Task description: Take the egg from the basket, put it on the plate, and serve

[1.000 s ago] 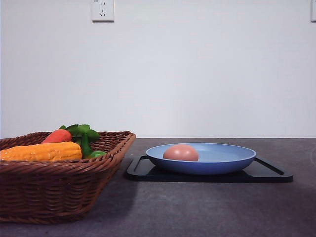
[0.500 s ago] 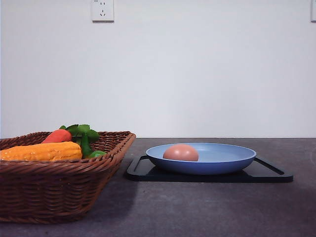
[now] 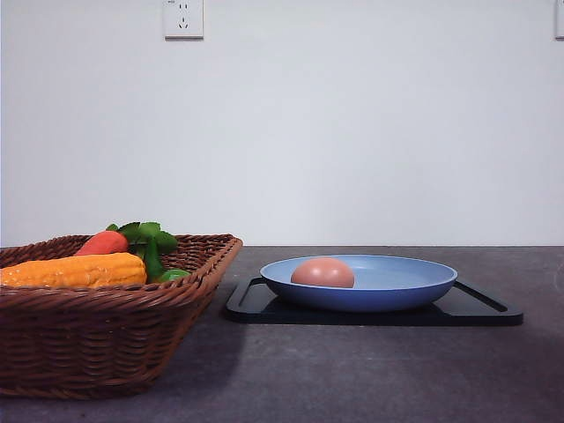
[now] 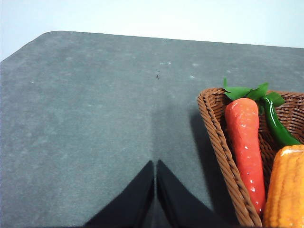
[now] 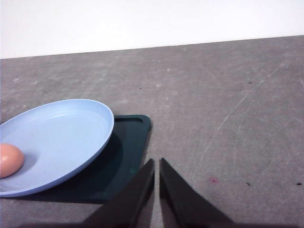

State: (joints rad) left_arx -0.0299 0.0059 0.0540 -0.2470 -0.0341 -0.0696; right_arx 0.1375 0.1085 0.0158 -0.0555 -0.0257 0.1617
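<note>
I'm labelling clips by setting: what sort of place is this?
Probably a lab or test bench staged as a kitchen: a bare grey table against a blank white wall with a power outlet, plus a wicker basket of toy-looking vegetables and an egg on a blue plate.

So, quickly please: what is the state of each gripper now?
Left gripper: shut, holding nothing, over the table.
Right gripper: shut, holding nothing, beside the tray.

We see bright, even, diffuse light. Soft shadow on desk (image 3: pixel 370 370) right of basket (image 3: pixel 106 330), darker one under plate (image 5: pixel 57 137) on tray (image 5: pixel 123 161). No glare. Front view sharp; near hand fingers slightly soft.
</note>
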